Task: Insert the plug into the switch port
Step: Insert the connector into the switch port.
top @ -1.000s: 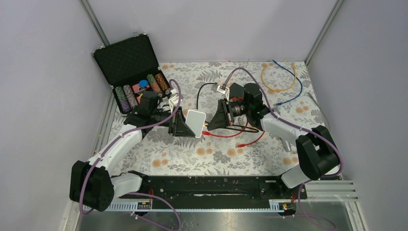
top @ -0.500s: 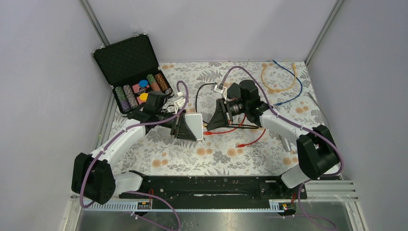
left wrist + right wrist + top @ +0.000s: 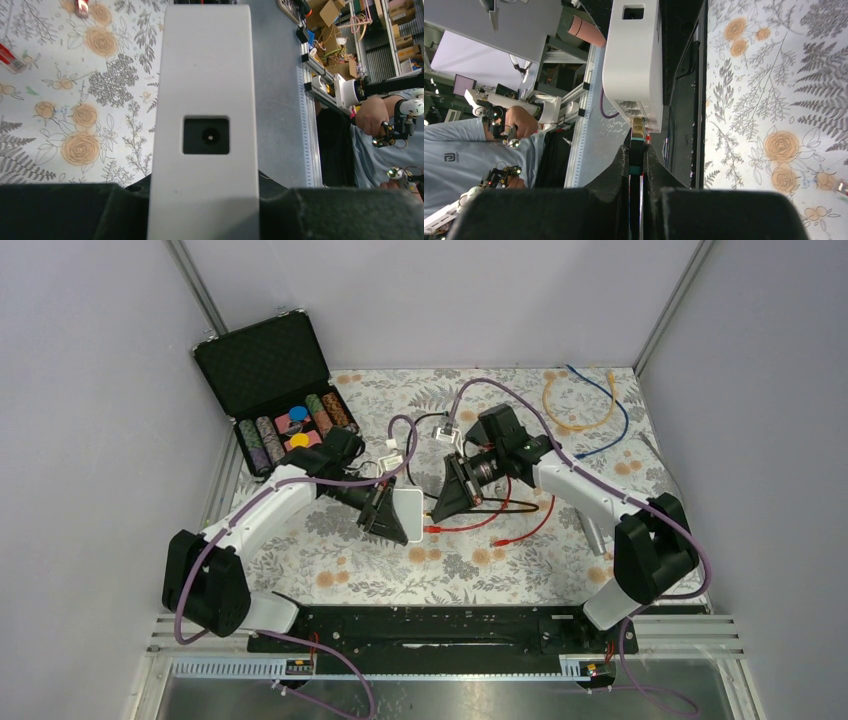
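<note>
My left gripper (image 3: 386, 513) is shut on the white switch (image 3: 409, 507) and holds it above the mat. In the left wrist view the switch (image 3: 205, 80) stands between my fingers (image 3: 125, 210), its round power socket (image 3: 206, 135) facing the camera. My right gripper (image 3: 446, 500) is shut on the plug (image 3: 637, 132), which has a gold tip and a teal band. In the right wrist view the plug's tip meets the port side of the switch (image 3: 634, 55). I cannot tell whether it is inside a port.
A red cable (image 3: 485, 522) and a black cable (image 3: 425, 422) lie on the floral mat (image 3: 400, 570) under the grippers. An open black case of poker chips (image 3: 275, 390) stands at the back left. Yellow (image 3: 575, 410) and blue (image 3: 612, 435) cables lie at the back right.
My left gripper has carried the switch slightly nearer. My right gripper has hardly moved with the plug. The plug and switch are now together.
</note>
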